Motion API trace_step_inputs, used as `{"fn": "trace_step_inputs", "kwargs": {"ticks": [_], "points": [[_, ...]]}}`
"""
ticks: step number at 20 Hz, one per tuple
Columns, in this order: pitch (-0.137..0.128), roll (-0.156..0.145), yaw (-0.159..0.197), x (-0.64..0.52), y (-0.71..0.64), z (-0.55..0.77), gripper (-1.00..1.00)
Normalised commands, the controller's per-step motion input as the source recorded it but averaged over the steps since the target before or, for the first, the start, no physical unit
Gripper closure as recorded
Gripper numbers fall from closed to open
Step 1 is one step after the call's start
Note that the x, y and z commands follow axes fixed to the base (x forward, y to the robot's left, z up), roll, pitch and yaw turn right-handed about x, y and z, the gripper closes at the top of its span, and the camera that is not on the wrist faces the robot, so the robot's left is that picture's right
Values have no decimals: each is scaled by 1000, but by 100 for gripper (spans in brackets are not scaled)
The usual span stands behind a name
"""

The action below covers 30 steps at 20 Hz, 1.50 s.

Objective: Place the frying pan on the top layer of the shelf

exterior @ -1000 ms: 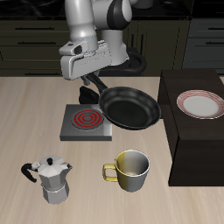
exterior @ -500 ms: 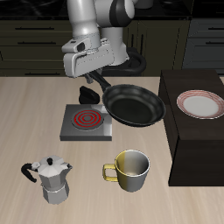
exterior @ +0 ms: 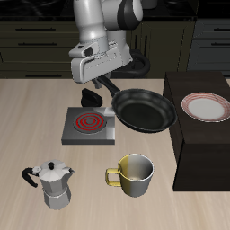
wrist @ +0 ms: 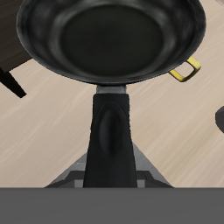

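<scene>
The gripper (exterior: 105, 85) was clamped on the pan (exterior: 144, 110) handle, holding the pan in the air between the burner (exterior: 89, 126) and the shelf (exterior: 199, 135). Risk: the pan rim could clip the shelf edge or bump the plate (exterior: 207, 108) up top. The fingertips were hidden, honestly.

Black, brown and a touch of red

We see a black frying pan (exterior: 144, 110), a near-black brown shelf (exterior: 201, 144), a white plate (exterior: 206, 107) with red rim rings, a grey burner (exterior: 88, 126) with red coil, a yellow-olive mug (exterior: 133, 174), a silver moka pot (exterior: 56, 183).
</scene>
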Motion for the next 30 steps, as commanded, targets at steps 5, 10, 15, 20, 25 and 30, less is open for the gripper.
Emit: {"fn": "trace_step_inputs", "kwargs": {"ticks": [5, 10, 15, 20, 25, 30], "points": [[9, 28, 0, 50, 175, -69, 100], [-10, 21, 13, 31, 186, -3, 100], [-16, 23, 11, 44, 173, 64, 100], [-9, 19, 1, 65, 167, 17, 100], [-4, 27, -9, 120, 243, 3, 100], [-15, 26, 16, 117, 239, 39, 100]]}}
